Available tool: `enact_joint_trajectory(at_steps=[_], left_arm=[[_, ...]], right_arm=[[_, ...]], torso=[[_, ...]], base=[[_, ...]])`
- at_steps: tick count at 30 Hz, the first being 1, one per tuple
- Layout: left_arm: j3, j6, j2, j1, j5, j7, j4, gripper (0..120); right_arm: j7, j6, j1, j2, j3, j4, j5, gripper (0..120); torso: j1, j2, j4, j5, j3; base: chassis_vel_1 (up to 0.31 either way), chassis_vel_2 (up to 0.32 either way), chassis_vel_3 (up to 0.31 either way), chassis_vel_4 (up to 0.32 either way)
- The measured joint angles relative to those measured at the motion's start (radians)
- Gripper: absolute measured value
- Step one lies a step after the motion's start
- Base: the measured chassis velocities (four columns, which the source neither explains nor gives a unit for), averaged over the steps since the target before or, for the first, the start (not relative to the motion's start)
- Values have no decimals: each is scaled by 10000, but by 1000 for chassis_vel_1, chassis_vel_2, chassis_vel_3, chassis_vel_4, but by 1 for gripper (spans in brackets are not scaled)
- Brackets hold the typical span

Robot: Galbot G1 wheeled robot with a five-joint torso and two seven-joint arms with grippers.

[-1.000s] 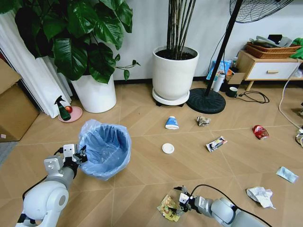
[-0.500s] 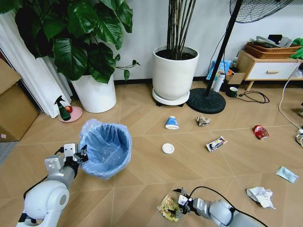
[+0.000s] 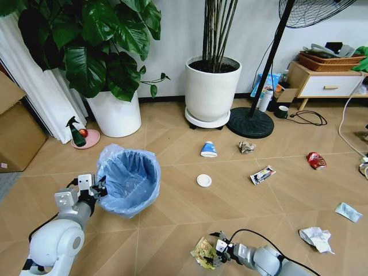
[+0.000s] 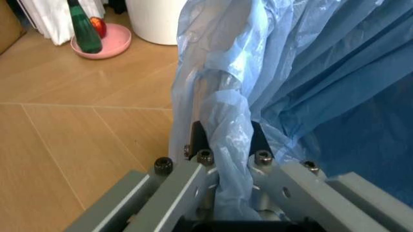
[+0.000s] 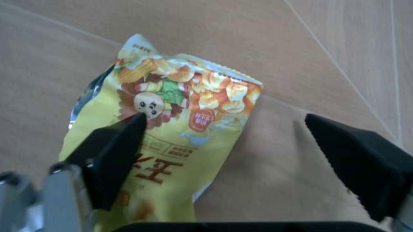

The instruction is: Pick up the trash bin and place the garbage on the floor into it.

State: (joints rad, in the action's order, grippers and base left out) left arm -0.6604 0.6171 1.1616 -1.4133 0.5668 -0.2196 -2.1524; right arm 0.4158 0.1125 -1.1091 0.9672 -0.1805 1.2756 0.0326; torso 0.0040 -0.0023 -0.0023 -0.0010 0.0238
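Note:
The trash bin point(image 3: 129, 183), covered by a crinkly light-blue bag, stands on the floor point(image 3: 172, 230) at my left. My left gripper point(image 3: 95, 187) is shut on its near rim; the left wrist view has the fingers point(image 4: 199, 140) pinching the blue bag point(image 4: 227, 130). Low in the head view, my right gripper point(image 3: 215, 253) sits just right of the yellow wrapper point(image 3: 202, 253). It is open in the right wrist view point(image 5: 225, 121), one finger point(image 5: 113, 154) over the wrapper point(image 5: 174, 125) and the other over bare floor. More garbage lies beyond: a paper cup point(image 3: 209, 149), a white lid point(image 3: 204, 180) and a silver wrapper point(image 3: 263, 175).
A crumpled wad point(image 3: 246, 147), red can point(image 3: 316, 160), pale blue packet point(image 3: 348, 212) and white paper wad point(image 3: 315, 238) lie to the right. Two white plant pots point(image 3: 211, 92), a fan base point(image 3: 250, 122), a cabinet point(image 3: 325, 85), cables point(image 3: 307, 118) and a cardboard box point(image 3: 17, 135) ring the area.
My right gripper has crept lower and a little left, closer over the yellow wrapper. The left gripper and the bin have stayed put.

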Motion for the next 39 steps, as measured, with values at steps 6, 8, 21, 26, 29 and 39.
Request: enact_joint_trajectory(at_steps=[6,8,21,26,29,39], left_arm=[[24,-3,-9,24,-1,23,55,0],[37,-7,-9,43,-2,29,79,0],[70,-27,-26,99,-20,60,149,0],[68,-30,-52,99,-22,70,149,0],[64,-31,-65,100,-19,79,149,0],[65,-25,-84,77,-12,99,107,0]], right_arm=[[-73,17,-10,7,7,-2,62,76],[-86,20,-17,8,13,-2,92,70],[-235,3,-135,-3,126,25,208,22],[-320,-80,-238,-11,204,99,202,2],[-335,-110,-303,-10,265,163,185,0],[-454,-174,-620,-28,902,472,-99,0]], torso=[[0,0,0,1,0],[0,0,0,1,0],[0,0,1,2,0],[0,-2,0,2,1],[0,-3,0,3,2],[0,-4,0,4,2]], base=[[0,0,0,0],[0,0,0,0],[0,0,0,0],[0,0,0,0],[0,0,0,0],[0,0,0,0]])
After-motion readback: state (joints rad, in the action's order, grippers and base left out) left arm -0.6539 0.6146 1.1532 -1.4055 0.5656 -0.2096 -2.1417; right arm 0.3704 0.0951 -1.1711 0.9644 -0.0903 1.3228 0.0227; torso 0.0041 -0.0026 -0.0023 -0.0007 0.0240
